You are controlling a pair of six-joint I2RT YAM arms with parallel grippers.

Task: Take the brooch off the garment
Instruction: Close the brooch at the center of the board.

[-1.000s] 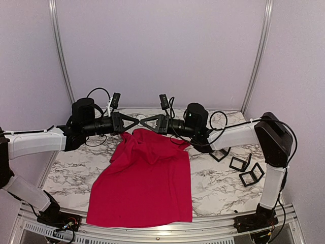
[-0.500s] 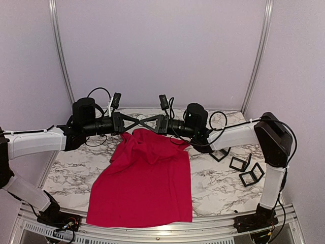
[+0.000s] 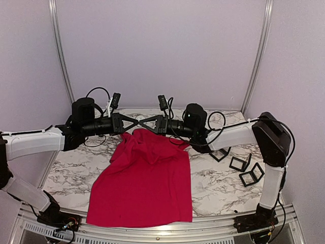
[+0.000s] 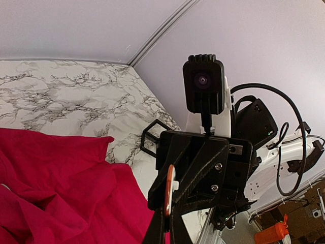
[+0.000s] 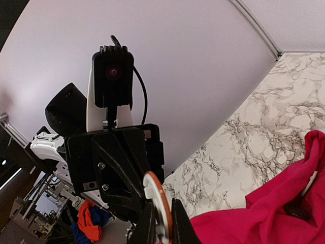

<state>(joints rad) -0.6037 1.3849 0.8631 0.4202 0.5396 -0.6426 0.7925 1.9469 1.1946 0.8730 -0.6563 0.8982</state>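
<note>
brooch | gripped by left claw and right claw, both narrow; tips now overlapping; garment unmoved

2 white arms with black joints, looping black cables, black screw-studded pincers.

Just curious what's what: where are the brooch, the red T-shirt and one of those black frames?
brooch (image 5: 152, 195): right wrist view, its white face.
red T-shirt (image 3: 144, 188): top view, middle of the cloth.
black frame (image 4: 147, 128): left wrist view, its upper rim.
</note>
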